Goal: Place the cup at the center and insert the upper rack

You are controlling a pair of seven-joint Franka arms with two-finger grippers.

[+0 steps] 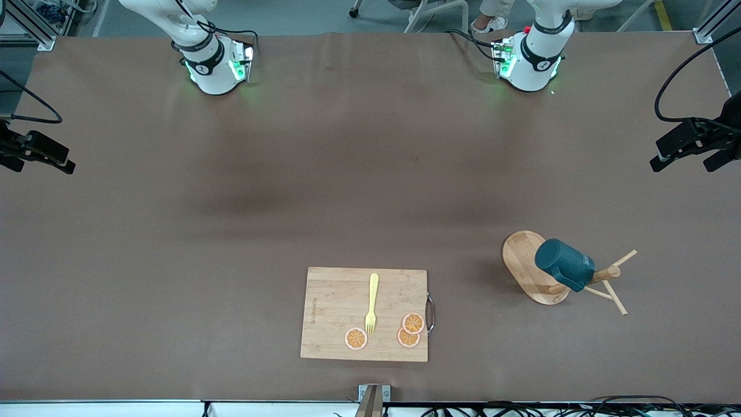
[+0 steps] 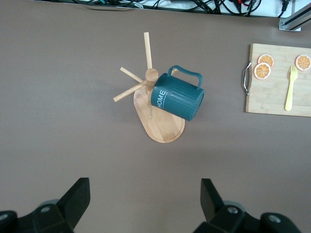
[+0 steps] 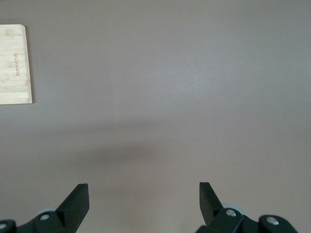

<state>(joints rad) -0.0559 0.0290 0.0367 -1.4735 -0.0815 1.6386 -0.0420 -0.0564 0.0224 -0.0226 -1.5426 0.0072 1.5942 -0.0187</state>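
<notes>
Bench [image 1: 173,260]: I see its centre bare.
Cutting board [image 1: 336,301]: fork, orange slices.
Mug tree [image 1: 524,260]: toward left arm's end.
Teal cup [image 1: 564,264]: hangs on an upper peg, not centred.
Left end effector [image 2: 144,204]: released, above the tree.
Right end effector [image 3: 144,204]: released, above bare bench.

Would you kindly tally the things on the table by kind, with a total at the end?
Cutting board: 1
Yellow fork: 1
Orange slices: 3
Wooden cup rack: 1
Teal cup, hung on the rack: 1
Total: 7
</notes>
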